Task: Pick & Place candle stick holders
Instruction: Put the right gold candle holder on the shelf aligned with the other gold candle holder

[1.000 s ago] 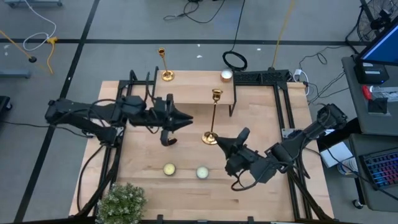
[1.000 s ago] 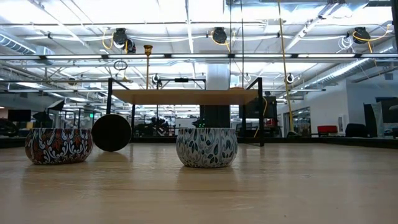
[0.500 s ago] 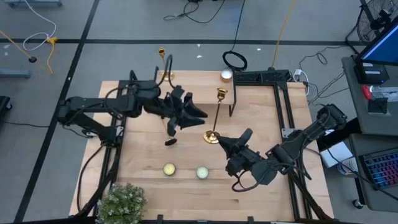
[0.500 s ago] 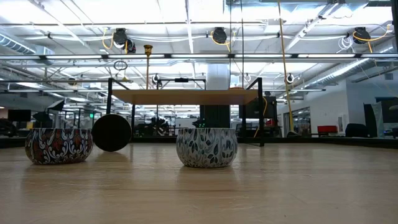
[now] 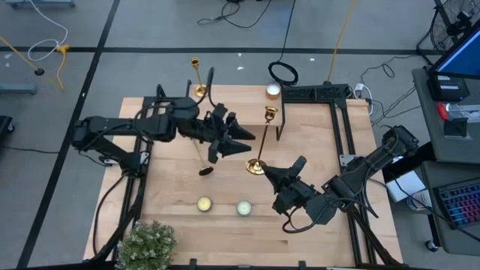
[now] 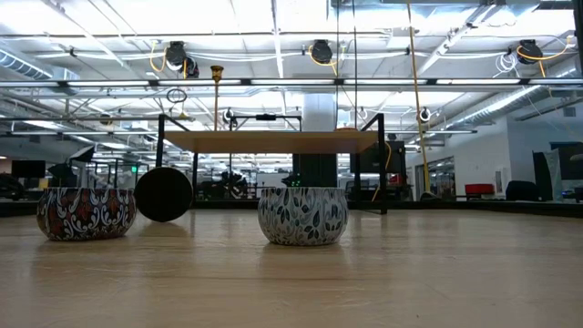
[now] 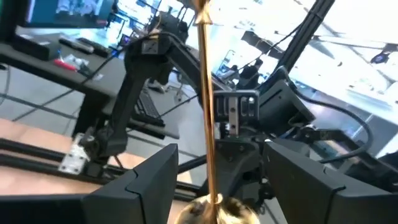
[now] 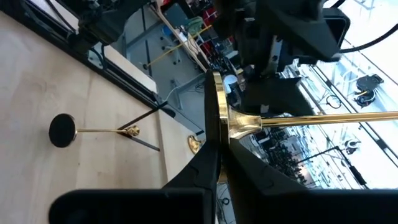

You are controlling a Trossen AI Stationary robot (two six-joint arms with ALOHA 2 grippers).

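1. The right gripper (image 5: 268, 174) was pinched tight on the rim of the round flared base of a tall, thin, shiny gold metal candlestick (image 5: 260, 142), which was held tilted in the air above the middle of the pale wooden table (image 5: 172, 187).
2. The left gripper (image 5: 247, 139) had its fingers spread wide on either side of that stem, apparently touching nothing.
3. Risk, as I judged it: with only an edge grip on the base, the top-heavy stem could swing or slip out. If the left fingers closed off-centre, they could knock it loose.
4. Count of candlesticks: three. One was held, a second gold candlestick (image 5: 198, 79) stood upright at the table's far edge, and a third candlestick (image 5: 199, 156) appeared to lie on the table beneath the left arm.
5. Count of small round glowing candles: three (image 5: 204, 203) (image 5: 244, 208) (image 5: 273, 91).
6. One green potted plant (image 5: 146, 241) sat at the near corner.
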